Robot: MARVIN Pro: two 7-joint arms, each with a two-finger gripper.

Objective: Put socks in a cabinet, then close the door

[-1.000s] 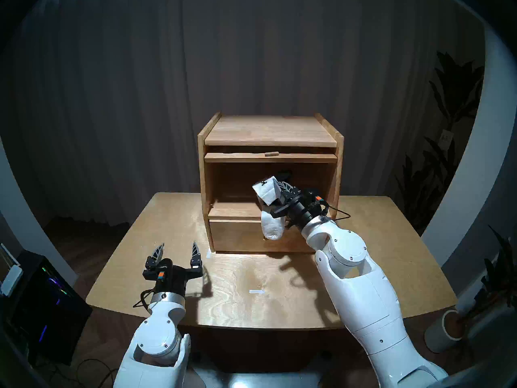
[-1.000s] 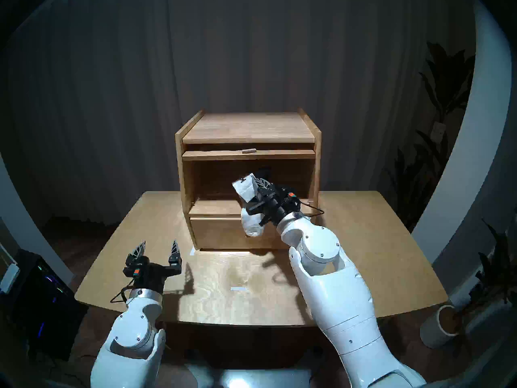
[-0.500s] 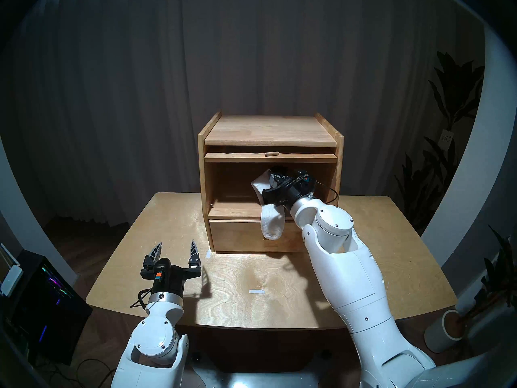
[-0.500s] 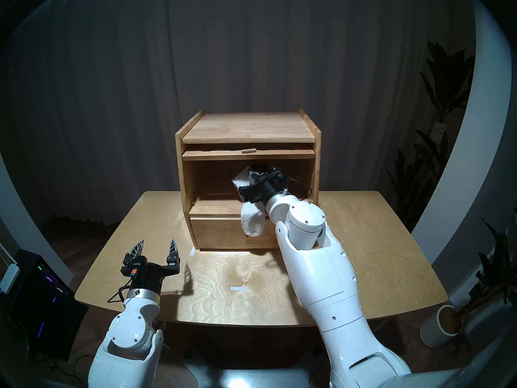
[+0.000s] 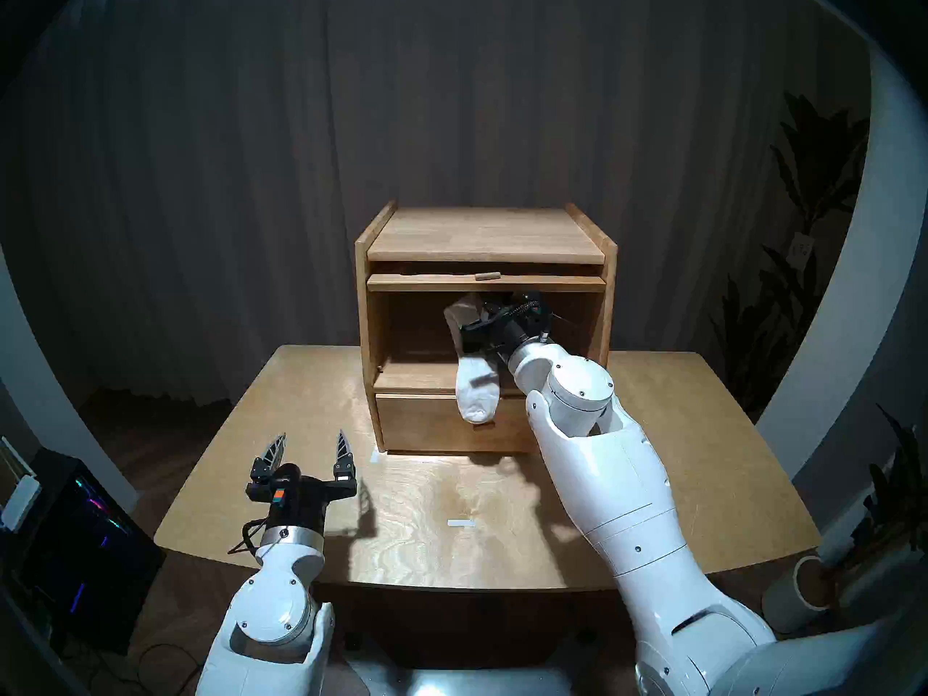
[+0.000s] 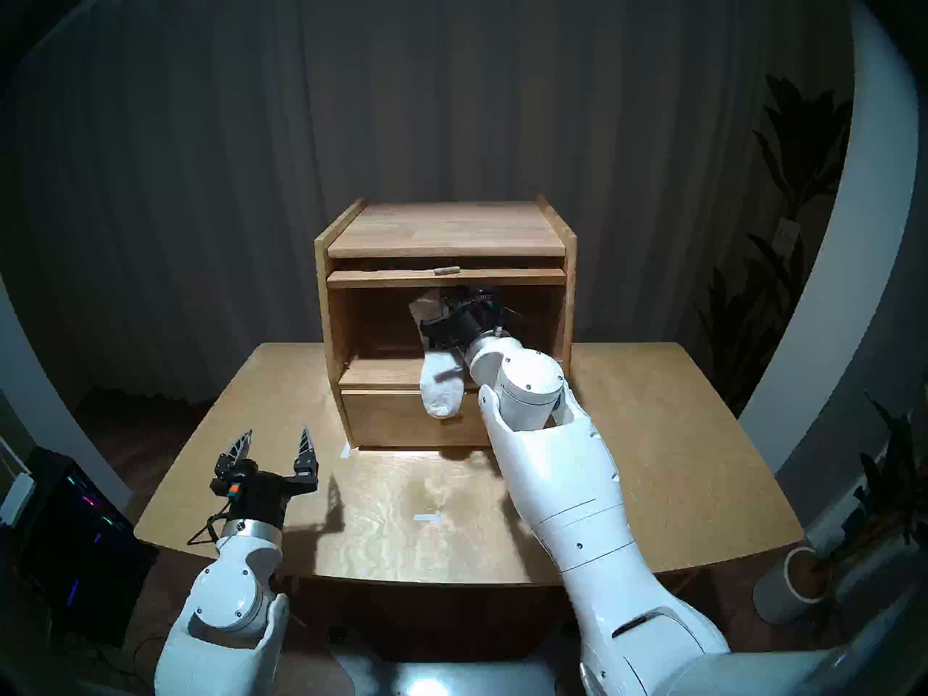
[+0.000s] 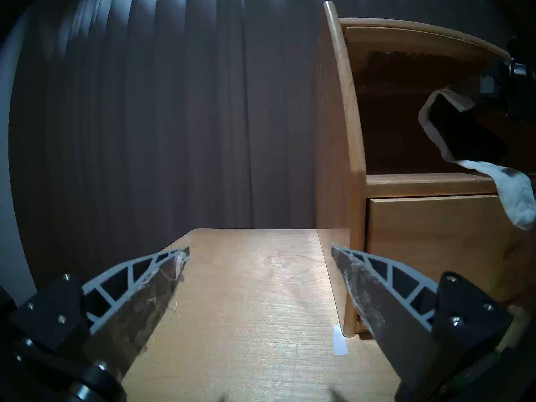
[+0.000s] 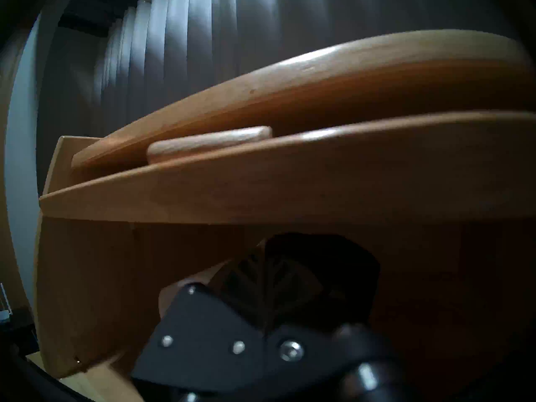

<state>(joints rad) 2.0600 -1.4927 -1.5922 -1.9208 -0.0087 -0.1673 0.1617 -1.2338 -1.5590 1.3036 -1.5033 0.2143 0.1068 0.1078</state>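
Socks (image 5: 476, 389) hang from the right gripper (image 5: 489, 312), which is pushed into the cabinet's (image 5: 484, 238) upper compartment with its fingers pressed together on the fabric. The white sock's toe trails back behind and below the gripper, draped over the compartment's front edge and down across the drawer front (image 5: 427, 421); its cuff bends up just to the gripper's left. The black sock (image 7: 475, 131) shows only from the left wrist camera, as a dark mass wrapped by the white one, right at the fingers (in the right wrist view the fingertips are lost in shadow and dark cloth). Directly above the gripper sits the door (image 5: 484, 281), lying flat and slid back under the cabinet's top board, its small wooden handle (image 5: 487, 276) facing up just over the wrist.

The left gripper (image 5: 311, 446) hovers low over the table (image 5: 703, 429), fingers spread wide and holding nothing. The cabinet stands ahead of it and to its right, its near left corner close to the right fingertip (image 7: 348, 262) in the wrist view. A strip of white tape (image 7: 340, 342) lies on the table just inside that fingertip; another strip (image 5: 460, 523) lies farther off to the right of this gripper.
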